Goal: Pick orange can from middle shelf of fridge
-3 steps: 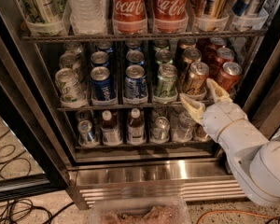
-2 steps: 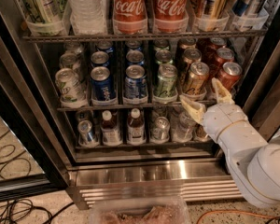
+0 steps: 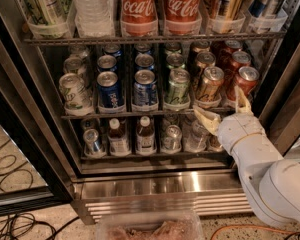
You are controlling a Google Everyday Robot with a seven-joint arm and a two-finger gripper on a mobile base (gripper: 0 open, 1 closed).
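The orange can (image 3: pixel 208 84) stands at the front of the fifth lane of the middle shelf (image 3: pixel 140 111) in the fridge (image 3: pixel 155 184), tilted slightly, with more orange cans behind it. A dark red can (image 3: pixel 244 82) stands to its right and a green-and-white can (image 3: pixel 177 87) to its left. My gripper (image 3: pixel 224 110) is open, just below and in front of the shelf's right end. One pale finger (image 3: pixel 206 118) points left under the orange can, the other (image 3: pixel 241 100) rises in front of the red can. It holds nothing.
Blue cans (image 3: pixel 145 89) and a pale can (image 3: pixel 74 91) fill the left lanes. Coca-Cola cans (image 3: pixel 138 8) stand on the rack above, small bottles (image 3: pixel 145 135) on the rack below. A clear plastic bin (image 3: pixel 150 226) sits on the floor in front. Cables (image 3: pixel 10 174) lie at left.
The gripper has barely shifted, edging slightly down at the shelf's front. The cans have not moved.
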